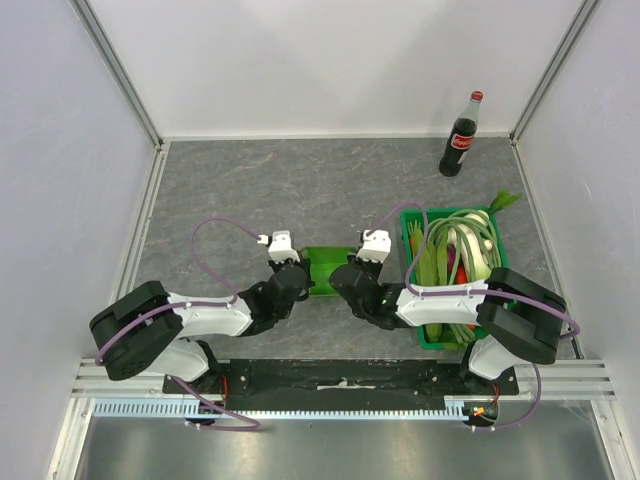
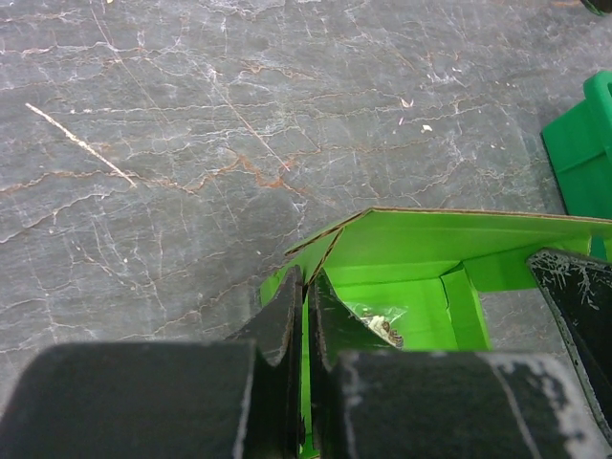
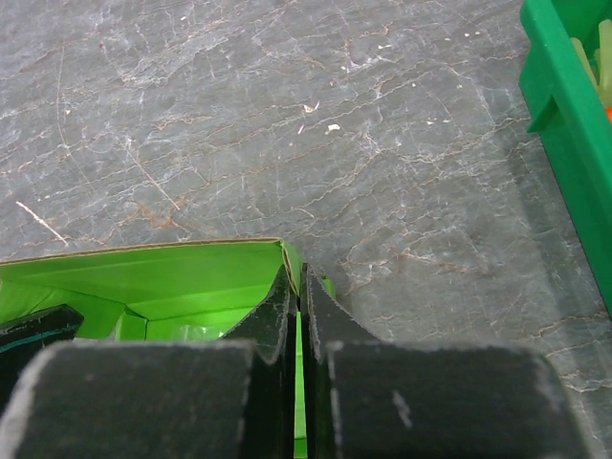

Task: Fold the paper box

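The paper box (image 1: 325, 270) is bright lime-green card and lies on the grey table between my two grippers. My left gripper (image 1: 296, 276) is shut on the box's left wall; in the left wrist view the fingers (image 2: 307, 292) pinch that wall, with the open box (image 2: 430, 277) and a small clear packet (image 2: 378, 323) inside. My right gripper (image 1: 343, 276) is shut on the box's right wall; in the right wrist view the fingers (image 3: 299, 287) pinch the wall, and the box's inside (image 3: 153, 282) spreads left.
A dark-green plastic crate (image 1: 425, 330) of vegetables stands right of the right gripper, and shows in the right wrist view (image 3: 569, 124). A cola bottle (image 1: 460, 137) stands at the back right. White walls enclose the table.
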Available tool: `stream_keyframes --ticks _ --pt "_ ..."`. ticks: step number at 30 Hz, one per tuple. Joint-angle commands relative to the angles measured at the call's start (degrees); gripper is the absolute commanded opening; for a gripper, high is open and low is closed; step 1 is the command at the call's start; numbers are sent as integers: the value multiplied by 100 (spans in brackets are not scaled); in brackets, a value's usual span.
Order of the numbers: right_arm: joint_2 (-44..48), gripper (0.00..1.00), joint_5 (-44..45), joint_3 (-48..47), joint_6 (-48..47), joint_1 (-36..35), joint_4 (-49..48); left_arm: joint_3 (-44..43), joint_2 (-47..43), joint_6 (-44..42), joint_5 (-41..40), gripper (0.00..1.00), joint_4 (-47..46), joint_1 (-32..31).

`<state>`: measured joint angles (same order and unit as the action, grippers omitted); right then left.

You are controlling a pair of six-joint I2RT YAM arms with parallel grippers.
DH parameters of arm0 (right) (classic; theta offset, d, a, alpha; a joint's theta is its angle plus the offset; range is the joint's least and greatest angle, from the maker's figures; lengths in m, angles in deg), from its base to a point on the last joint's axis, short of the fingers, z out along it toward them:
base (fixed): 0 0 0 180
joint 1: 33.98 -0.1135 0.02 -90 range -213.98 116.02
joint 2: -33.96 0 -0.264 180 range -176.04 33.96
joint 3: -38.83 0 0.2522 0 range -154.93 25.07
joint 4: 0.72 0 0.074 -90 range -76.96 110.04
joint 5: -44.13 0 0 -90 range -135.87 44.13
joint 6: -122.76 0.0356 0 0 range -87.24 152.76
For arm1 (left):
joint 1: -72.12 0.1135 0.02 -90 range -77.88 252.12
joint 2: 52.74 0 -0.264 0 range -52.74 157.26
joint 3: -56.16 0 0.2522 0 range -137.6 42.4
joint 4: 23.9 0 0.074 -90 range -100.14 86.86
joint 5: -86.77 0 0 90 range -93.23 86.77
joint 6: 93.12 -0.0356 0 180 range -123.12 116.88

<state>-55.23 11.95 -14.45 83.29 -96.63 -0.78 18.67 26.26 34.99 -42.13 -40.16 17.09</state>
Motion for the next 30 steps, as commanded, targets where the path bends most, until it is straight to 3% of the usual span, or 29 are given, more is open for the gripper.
stream_keyframes --ticks 1,25,30 --pt "-37 0 537 68 511 -89 275 26 203 530 -540 2 181 -184" --pt "-169 0 1275 349 1758 -994 1136 193 678 1858 -1840 2 629 -1212" --pt "-99 5 1302 402 1786 -1126 1180 368 722 2235 -2368 2 620 -1475"
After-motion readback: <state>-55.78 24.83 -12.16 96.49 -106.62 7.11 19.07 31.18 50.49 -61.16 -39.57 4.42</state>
